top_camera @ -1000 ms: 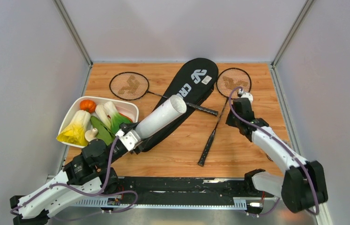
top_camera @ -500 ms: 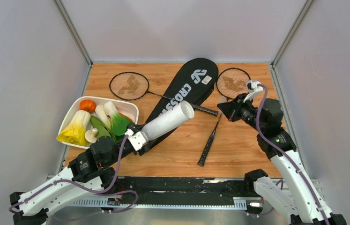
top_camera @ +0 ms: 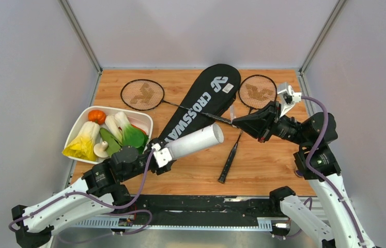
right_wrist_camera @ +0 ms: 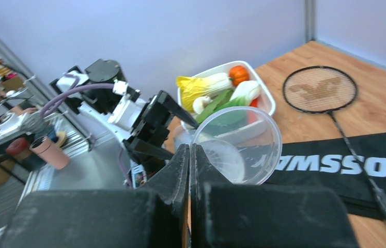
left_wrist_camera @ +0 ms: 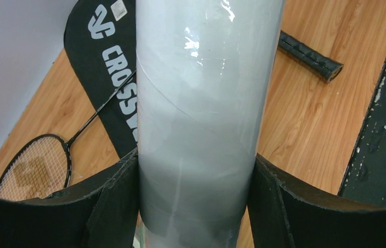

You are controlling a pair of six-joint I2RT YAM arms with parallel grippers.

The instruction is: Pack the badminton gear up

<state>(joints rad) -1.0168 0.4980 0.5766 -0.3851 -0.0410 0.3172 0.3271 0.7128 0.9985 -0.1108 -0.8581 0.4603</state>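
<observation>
**Tube and the two grippers.** The white tube [top_camera: 196,140] lies tilted at the centre of the overhead view. Its open mouth points toward the upper right and its lower end sits in the left gripper [top_camera: 162,155]. In the left wrist view the two black pads [left_wrist_camera: 113,196] press against opposite sides of the tube, which fills the gap between them.

The right gripper [top_camera: 236,122] hangs just right of the tube's mouth, its tip aimed at it. In the right wrist view its fingers [right_wrist_camera: 183,170] are pressed together with only a thin slit between them. Whether anything is pinched there cannot be told. Beyond them the tube's round opening faces the camera.

The black bag [top_camera: 203,101] lies diagonally under and behind the tube, from centre to upper centre, lettering up. One racket [top_camera: 142,94] has its head at upper left, and its shaft crosses over the bag. The other racket [top_camera: 257,91] has its head at upper right, beside the bag's wide end, and its handle reaches down toward lower centre on the wooden table [top_camera: 273,165].

A white tray [top_camera: 78,123] of toy vegetables sits at left.
</observation>
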